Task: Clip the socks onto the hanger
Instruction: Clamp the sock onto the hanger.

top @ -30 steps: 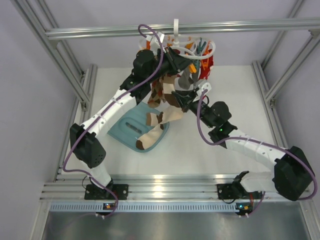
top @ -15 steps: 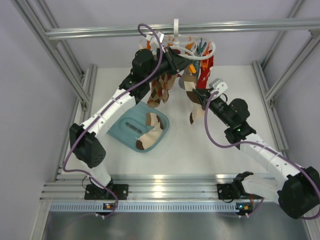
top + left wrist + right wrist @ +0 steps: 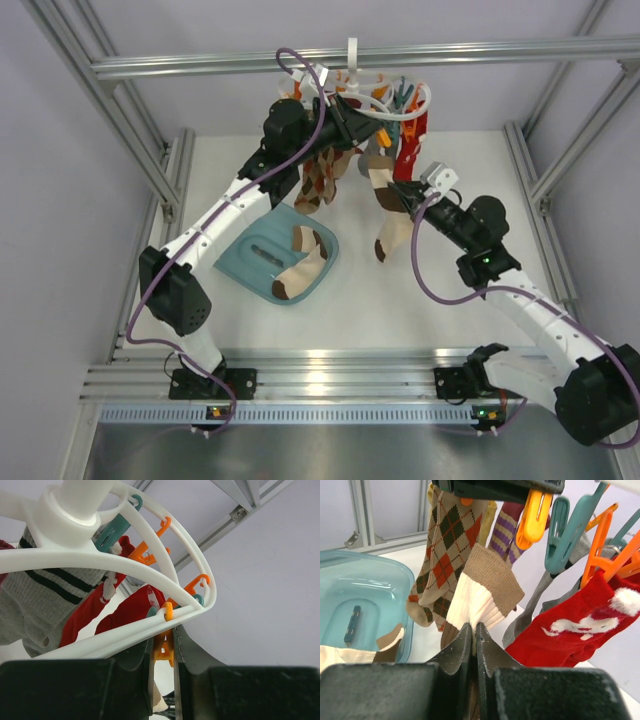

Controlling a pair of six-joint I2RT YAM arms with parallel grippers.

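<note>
The white hanger (image 3: 400,108) hangs by its hook from the top bar, with orange and teal pegs and several socks clipped on it. My left gripper (image 3: 164,647) is up at the ring (image 3: 165,562), shut on an orange peg (image 3: 164,650). My right gripper (image 3: 474,630) is shut on a cream-and-tan sock (image 3: 482,592) and holds it up just below the pegs; this sock dangles under the hanger in the top view (image 3: 392,225). One more cream-and-tan sock lies in the teal tray (image 3: 240,262).
Brown argyle socks (image 3: 450,545), a red sock (image 3: 580,625) and grey socks (image 3: 45,595) hang from the hanger. Aluminium frame bars (image 3: 200,62) cross above and run along both sides. The teal tray also shows at left in the right wrist view (image 3: 365,580).
My right gripper has moved the cream-and-tan sock to the right, under the hanger. My left gripper has stayed at the hanger ring.
</note>
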